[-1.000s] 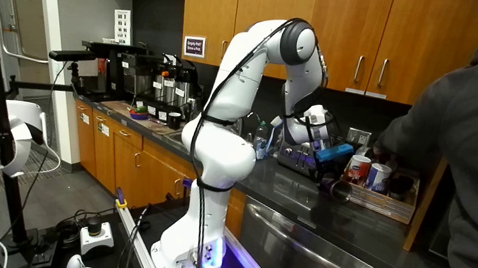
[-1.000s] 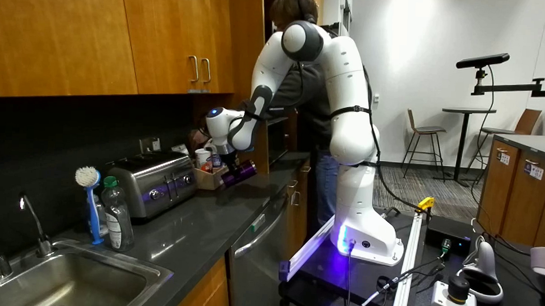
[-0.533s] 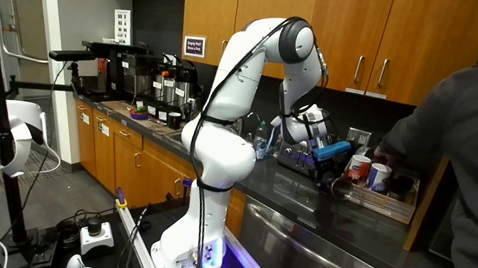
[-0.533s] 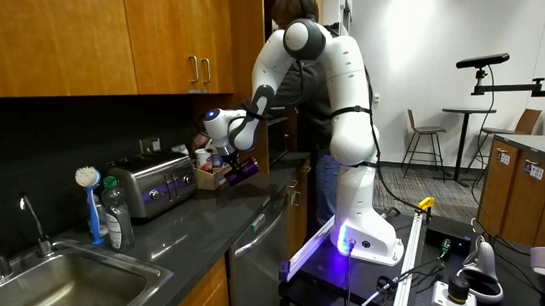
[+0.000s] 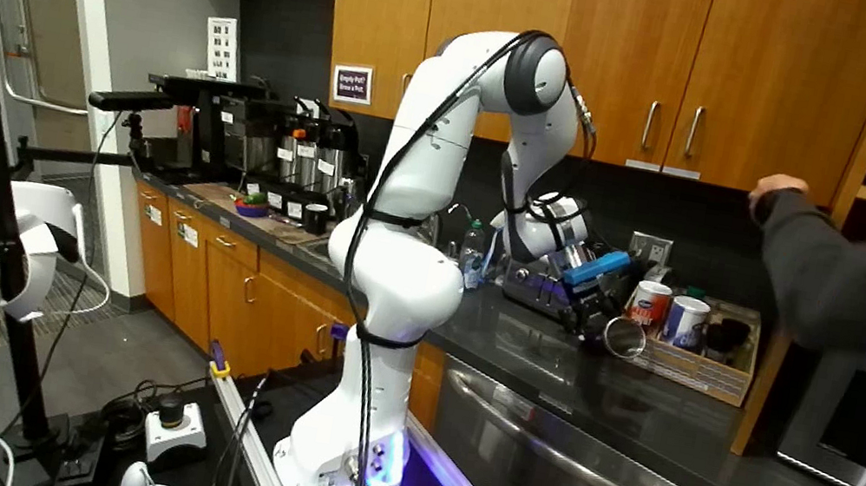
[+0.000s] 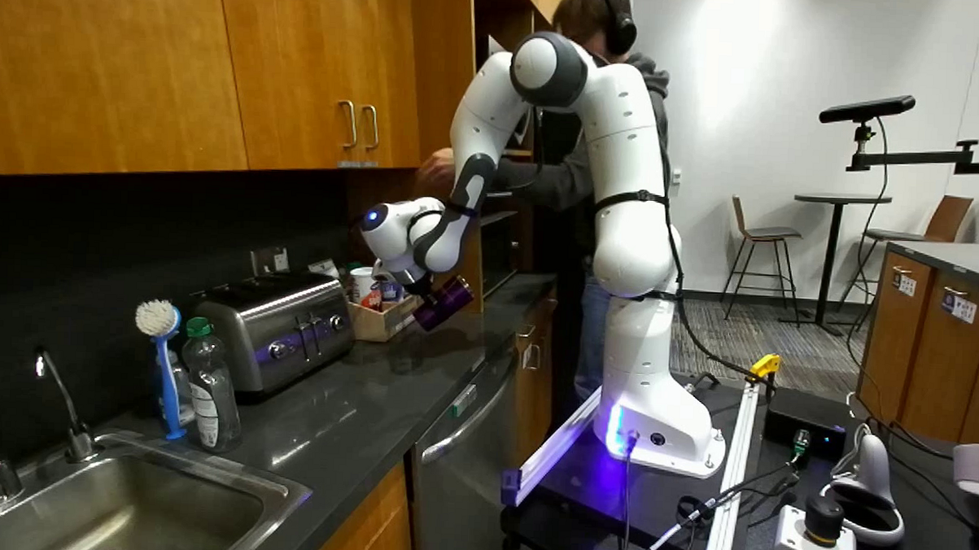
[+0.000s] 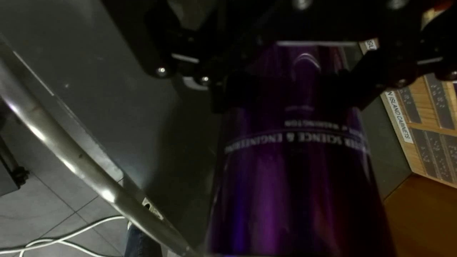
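Note:
A shiny purple cup with white lettering (image 7: pixel 296 182) fills the middle of the wrist view. My gripper (image 7: pixel 289 91) is shut around its body, with one dark finger on each side. In both exterior views the cup (image 6: pixel 446 302) is held tilted above the dark counter, in front of the wooden crate. Its round open mouth (image 5: pixel 626 338) faces outward, away from the wall. The cup's far end is cut off at the bottom of the wrist view. The fingers are dark and hard to make out in the exterior views.
A wooden crate (image 5: pixel 694 373) with cans, including a red can (image 5: pixel 649 305) and a blue-white can (image 5: pixel 685 322), stands behind the cup. A toaster (image 6: pixel 284 329), soap bottle (image 6: pixel 212 396) and sink (image 6: pixel 286 496) line the counter. A person (image 6: pixel 574 172) stands behind the arm.
The gripper and cup have risen slightly and shifted away from the crate, and the cup is tilted more steeply. The person has drawn a hand out of the crate and stepped back.

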Tool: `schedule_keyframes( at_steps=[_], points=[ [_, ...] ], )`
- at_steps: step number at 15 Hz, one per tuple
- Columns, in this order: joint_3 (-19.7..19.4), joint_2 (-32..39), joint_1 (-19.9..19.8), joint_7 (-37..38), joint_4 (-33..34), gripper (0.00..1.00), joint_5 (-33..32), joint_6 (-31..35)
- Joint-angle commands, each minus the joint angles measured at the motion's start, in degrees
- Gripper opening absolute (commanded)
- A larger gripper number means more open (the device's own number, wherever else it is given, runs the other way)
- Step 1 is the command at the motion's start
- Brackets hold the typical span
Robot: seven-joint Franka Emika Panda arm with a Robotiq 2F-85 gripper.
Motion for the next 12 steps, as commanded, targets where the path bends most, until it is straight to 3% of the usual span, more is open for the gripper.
schedule_keyframes(
  at_steps=[1, 12],
  points=[
    [0.9, -1.8, 0.4, 1.0, -1.3, 0.57, -3.0, -5.0],
    [1.8, 0.8, -0.1, -2.7, -1.2, 0.57, -8.4, -18.9]
  ],
)
